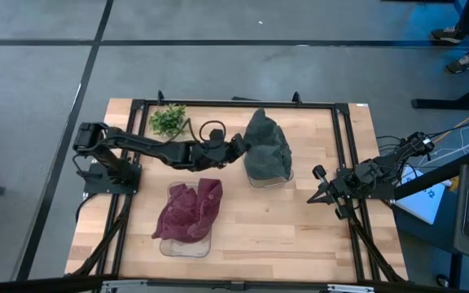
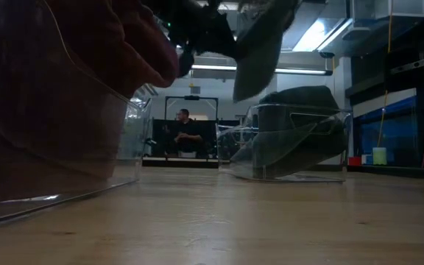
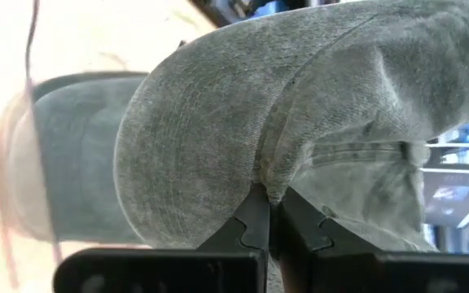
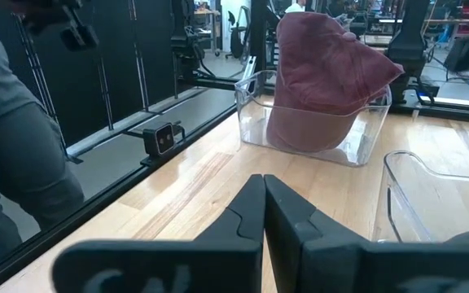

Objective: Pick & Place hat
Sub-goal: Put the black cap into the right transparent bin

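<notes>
A grey hat (image 1: 256,128) hangs in the air at my left gripper (image 1: 240,145), which is shut on it, over the far left part of a clear bin (image 1: 260,181). That bin holds another grey hat (image 1: 273,161). In the low view the held hat (image 2: 260,51) hangs above the left part of the bin (image 2: 289,165). A second clear bin (image 1: 177,244) near the front holds maroon hats (image 1: 190,210). My right gripper (image 1: 312,197) waits shut at the table's right side. My left gripper pinches the grey hat between its two fingers (image 3: 255,218) at the seam where the brim meets the crown (image 3: 272,181). The fingers come nearly level from the table's left. The hat is lifted clear and droops below and beyond the fingertips.
A green leafy bunch (image 1: 168,120) lies at the far left, and a black cable loop (image 1: 212,130) rises from my left arm. Black frame rails (image 1: 342,146) run along the table's edges. Bare wood lies between the bins and the right arm. A person (image 2: 184,132) sits in the room behind.
</notes>
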Controlling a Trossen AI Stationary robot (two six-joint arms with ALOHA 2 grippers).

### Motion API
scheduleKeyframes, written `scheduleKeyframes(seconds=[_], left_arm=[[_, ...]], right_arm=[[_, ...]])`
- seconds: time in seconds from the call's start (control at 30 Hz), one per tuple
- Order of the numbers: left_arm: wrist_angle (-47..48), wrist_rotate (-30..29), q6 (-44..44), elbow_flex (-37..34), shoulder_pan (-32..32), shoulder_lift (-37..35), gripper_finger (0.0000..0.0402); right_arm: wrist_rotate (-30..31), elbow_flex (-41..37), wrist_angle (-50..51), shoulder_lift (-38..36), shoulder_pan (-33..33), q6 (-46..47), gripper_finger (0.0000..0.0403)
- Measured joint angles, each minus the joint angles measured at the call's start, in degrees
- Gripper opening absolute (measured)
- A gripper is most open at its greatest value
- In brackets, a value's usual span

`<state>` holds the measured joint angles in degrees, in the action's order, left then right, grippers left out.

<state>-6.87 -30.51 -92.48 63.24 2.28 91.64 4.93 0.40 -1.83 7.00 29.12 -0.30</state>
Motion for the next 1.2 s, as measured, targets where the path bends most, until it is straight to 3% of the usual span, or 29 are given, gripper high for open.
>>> scheduleKeyframes(seconds=[0.43, 0.63, 1.2], left_arm=[[-1.8, 4.8, -2.4, 0.0, 0.7, 6.3, 0.0003], [4.9, 4.2, -1.9, 0.0, 0.7, 6.2, 0.0003], [12.9, 3.1, -1.3, 0.0, -0.9, 6.7, 0.0009]], right_arm=[[0.0, 0.0, 0.0, 0.0, 0.0, 0.0, 0.0007], [0.0, 0.0, 0.0, 0.0, 0.0, 0.0, 0.0007], [0.0, 0.0, 0.0, 0.0, 0.0, 0.0, 0.0007]])
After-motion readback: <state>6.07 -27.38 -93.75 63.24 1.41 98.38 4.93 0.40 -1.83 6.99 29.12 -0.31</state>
